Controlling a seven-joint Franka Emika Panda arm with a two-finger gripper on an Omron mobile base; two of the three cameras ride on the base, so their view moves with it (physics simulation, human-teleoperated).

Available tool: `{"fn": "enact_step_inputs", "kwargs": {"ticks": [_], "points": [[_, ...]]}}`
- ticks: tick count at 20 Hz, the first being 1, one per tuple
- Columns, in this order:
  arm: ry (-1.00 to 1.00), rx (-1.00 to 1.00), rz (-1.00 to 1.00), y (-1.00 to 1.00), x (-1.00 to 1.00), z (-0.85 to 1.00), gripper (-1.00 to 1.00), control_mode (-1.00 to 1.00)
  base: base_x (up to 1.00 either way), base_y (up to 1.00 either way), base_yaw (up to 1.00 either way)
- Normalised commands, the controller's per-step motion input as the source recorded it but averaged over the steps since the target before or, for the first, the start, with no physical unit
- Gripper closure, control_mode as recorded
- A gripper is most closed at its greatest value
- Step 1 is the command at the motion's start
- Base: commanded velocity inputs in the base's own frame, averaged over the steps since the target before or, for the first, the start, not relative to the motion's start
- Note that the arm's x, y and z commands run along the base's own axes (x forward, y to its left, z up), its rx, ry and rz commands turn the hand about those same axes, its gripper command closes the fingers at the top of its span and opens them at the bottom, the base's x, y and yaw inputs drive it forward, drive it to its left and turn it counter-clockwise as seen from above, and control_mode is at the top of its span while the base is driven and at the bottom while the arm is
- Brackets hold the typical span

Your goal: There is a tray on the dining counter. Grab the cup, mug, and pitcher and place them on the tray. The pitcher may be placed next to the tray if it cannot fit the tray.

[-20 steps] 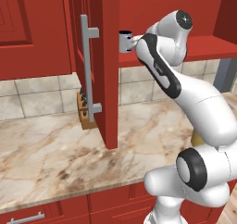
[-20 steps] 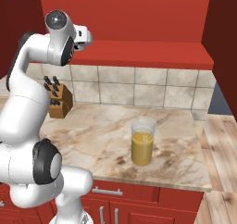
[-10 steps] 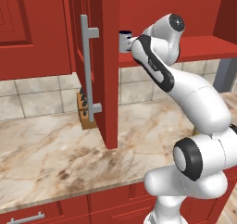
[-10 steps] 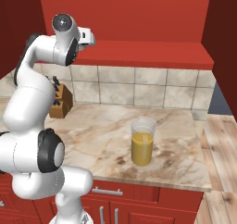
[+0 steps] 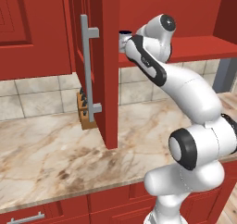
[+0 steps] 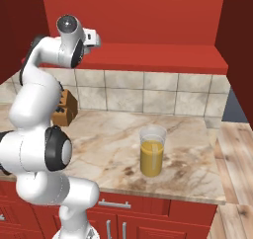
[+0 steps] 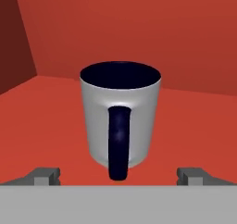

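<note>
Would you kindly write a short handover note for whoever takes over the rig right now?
Gripper: open, holding nothing, lined up on the mug with a fingertip either side.
Mug: upright on the red cabinet shelf, handle facing the hand.
Pitcher: standing on the wall counter, untouched.
Done: nothing placed yet.
Left: grasp the mug, then move it, the pitcher and the cup to the tray.

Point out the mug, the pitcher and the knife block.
mug (image 7: 120,121), hand view, grey side wall beside the handle
pitcher (image 6: 152,156), right base view, juice-filled lower body
knife block (image 6: 65,110), right base view, wooden side
</note>
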Motion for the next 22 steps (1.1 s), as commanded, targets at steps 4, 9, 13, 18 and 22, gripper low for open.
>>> {"fn": "enact_step_inputs", "kwargs": {"ticks": [4,9,13,18,22], "points": [[0.00,0.00,0.00,0.03,0.26,0.00,-1.00,-1.00,0.00,0.00,0.00],[0.00,0.00,0.00,0.00,0.17,0.00,-1.00,-1.00,0.00,0.00,0.00],[0.00,0.00,0.00,0.00,0.16,0.00,-1.00,-1.00,0.00,0.00,0.00],[0.00,0.00,0.00,0.00,0.05,0.00,-1.00,-1.00,0.00,0.00,0.00],[0.00,0.00,0.00,0.00,0.05,0.00,-1.00,-1.00,0.00,0.00,0.00]]}}
